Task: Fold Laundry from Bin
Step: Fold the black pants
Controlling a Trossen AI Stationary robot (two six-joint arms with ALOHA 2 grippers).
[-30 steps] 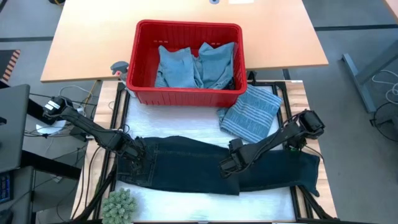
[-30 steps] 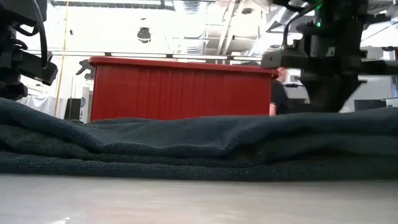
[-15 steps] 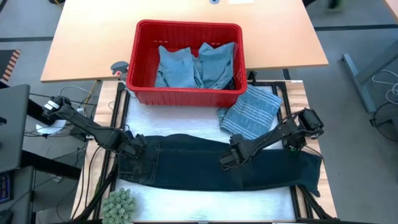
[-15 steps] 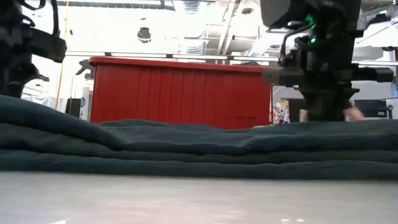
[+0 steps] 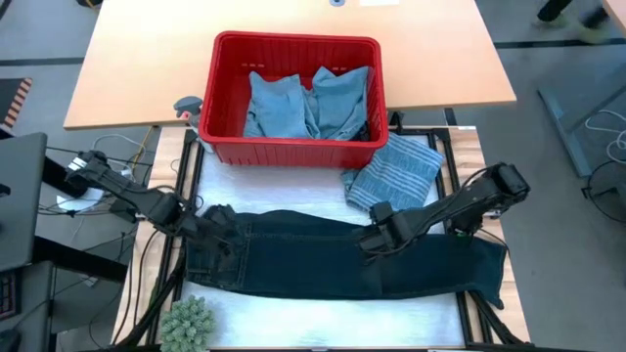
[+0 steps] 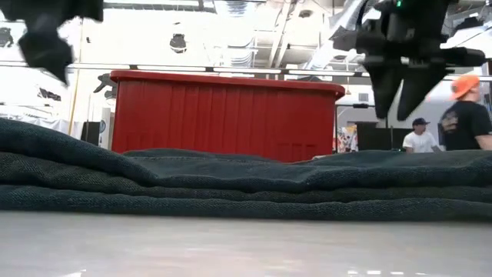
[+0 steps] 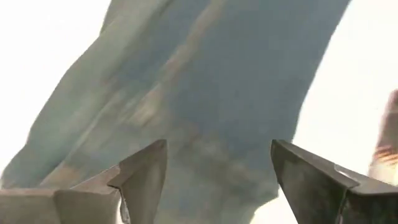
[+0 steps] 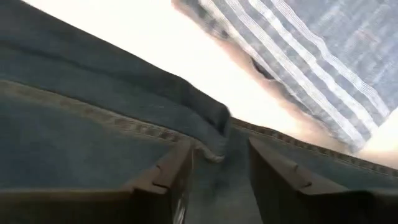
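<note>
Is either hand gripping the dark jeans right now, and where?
Nothing is held. The left hand is open above the dark jeans, and the right hand is open, lifted clear of them.

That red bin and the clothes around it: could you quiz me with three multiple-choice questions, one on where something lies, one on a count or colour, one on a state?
1. Where is the striped cloth?
A. inside the bin
B. on the table beside the bin's corner
C. on the floor

2. What colour are the garments in the red bin?
A. light blue
B. white
C. green

3. The dark jeans are:
A. hanging from an arm
B. rolled up
C. lying flat across the table

Answers: 1 B, it lies outside the rim. 2 A, pale blue cloth fills it. 3 C, spread between both arms.
</note>
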